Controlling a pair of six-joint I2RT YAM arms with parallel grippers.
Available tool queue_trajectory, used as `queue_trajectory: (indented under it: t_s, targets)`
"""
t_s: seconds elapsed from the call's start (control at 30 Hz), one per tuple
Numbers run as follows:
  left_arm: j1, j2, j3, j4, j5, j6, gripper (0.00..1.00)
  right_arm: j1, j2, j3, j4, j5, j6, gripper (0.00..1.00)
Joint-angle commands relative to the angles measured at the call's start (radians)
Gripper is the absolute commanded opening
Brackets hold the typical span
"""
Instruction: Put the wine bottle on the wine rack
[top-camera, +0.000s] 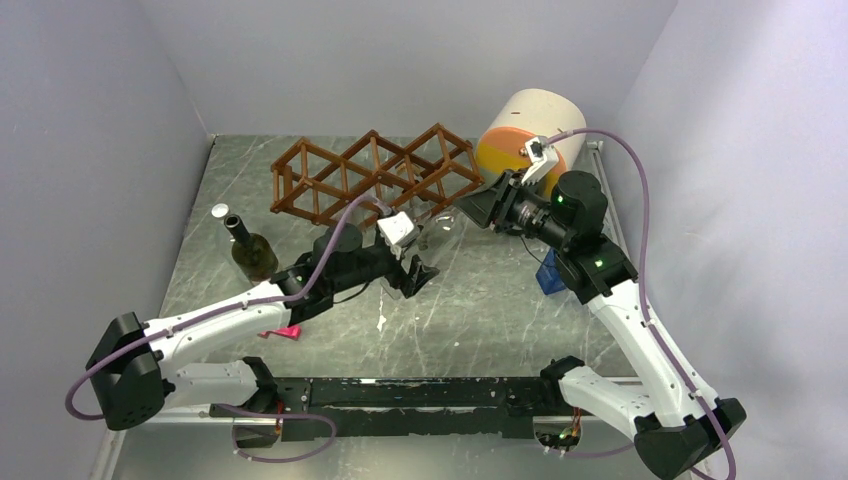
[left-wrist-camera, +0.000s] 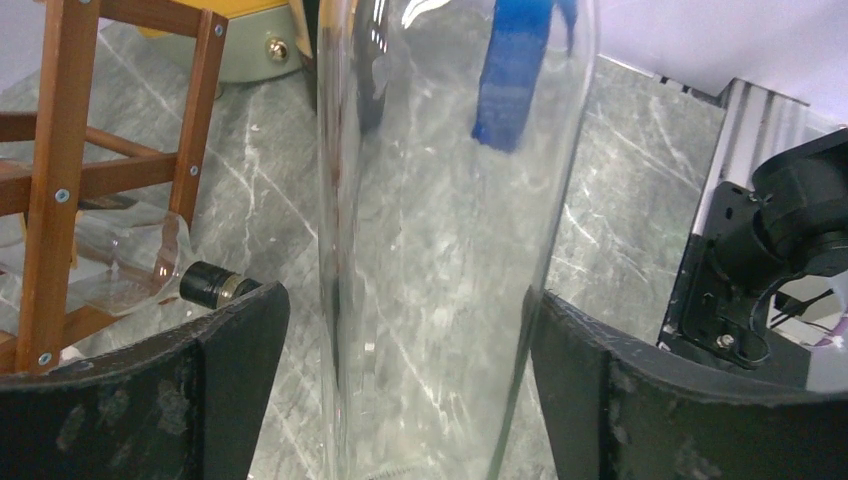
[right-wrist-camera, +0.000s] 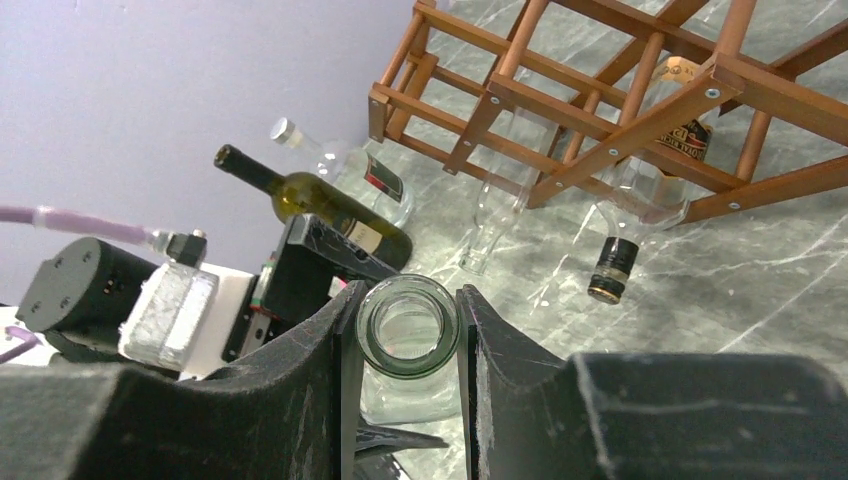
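Shows the clear wine bottle upright, near the wine rack and outside its cells. Clamps the bottle's mouth in the right pincer; straddles its body with the wide-spread left pincer.

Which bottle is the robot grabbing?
The clear, capless glass bottle, neck pinched in the right pincer. The dark green wine bottle stands untouched; clear ones lie in the reddish-brown wooden rack.

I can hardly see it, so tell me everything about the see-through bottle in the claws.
The clear bottle is empty-looking glass, uncapped, with a round open mouth. It is roughly upright near the wine rack. The right claw pinches its neck. The left claw straddles its wide body, with a gap on one side.
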Motion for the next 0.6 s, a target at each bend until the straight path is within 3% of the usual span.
queue_trajectory:
  t_s: [0.0,0.2,0.27,0.4,0.53,0.57]
  targets:
    - [-0.037,-0.001,0.027,-0.019,-0.097,0.067,0.83,-0.004,-0.024,0.004,0.099,-0.005,0.087,0.0]
    - [-0.079,0.002,0.052,-0.087,-0.202,0.165,0.69,-0.004,-0.036,-0.003,0.095,0.002,0.131,0.0]
    - [-0.084,0.0,0.059,-0.095,-0.196,0.184,0.55,-0.004,-0.037,-0.006,0.092,-0.002,0.132,0.0]
    - [-0.086,-0.01,0.075,-0.12,-0.182,0.215,0.11,-0.004,-0.039,-0.006,0.045,0.023,0.096,0.0]
    - [-0.085,-0.024,0.08,-0.138,-0.157,0.277,0.07,-0.004,-0.037,0.008,-0.042,0.057,-0.002,0.48]
    - [-0.085,-0.03,0.079,-0.14,-0.161,0.3,0.07,-0.004,-0.034,0.021,-0.073,0.071,-0.028,0.55]
